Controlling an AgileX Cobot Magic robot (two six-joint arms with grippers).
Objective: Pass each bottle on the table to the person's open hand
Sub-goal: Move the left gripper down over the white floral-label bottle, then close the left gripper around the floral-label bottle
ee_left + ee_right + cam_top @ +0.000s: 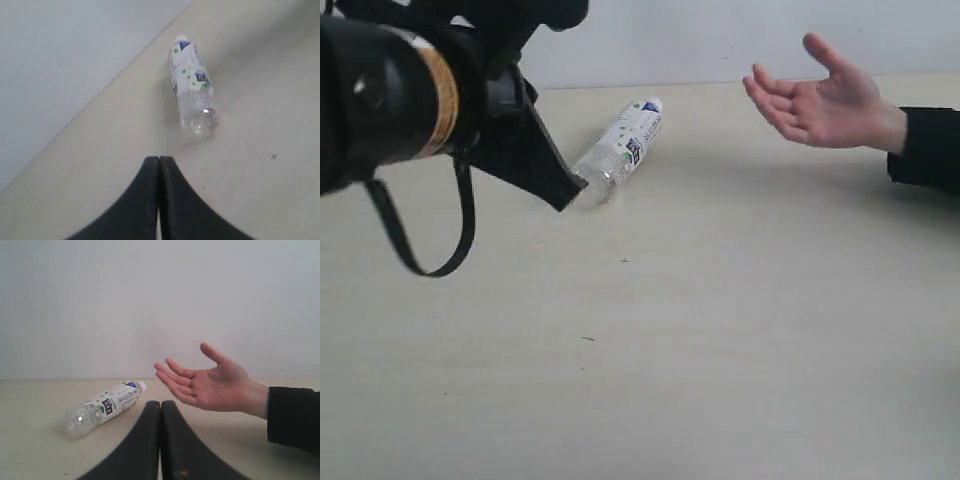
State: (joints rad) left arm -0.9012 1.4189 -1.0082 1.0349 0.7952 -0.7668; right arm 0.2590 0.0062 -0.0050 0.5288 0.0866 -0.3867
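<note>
One clear bottle [620, 147] with a white label and green marks lies on its side on the pale table [720, 330], cap toward the back wall. The left wrist view shows the bottle [192, 85] beyond my left gripper [159, 159], which is shut and empty. In the exterior view that gripper [576, 197] hangs just left of the bottle's base. The person's open hand [825, 100] is held palm up at the back right, with a black sleeve. My right gripper [160, 403] is shut and empty, with the bottle [102, 407] and the hand [210, 382] beyond it.
A plain white wall [720, 35] runs behind the table's far edge. A black cable loop [420, 240] hangs from the left arm. Tiny dark specks [624, 261] mark the tabletop.
</note>
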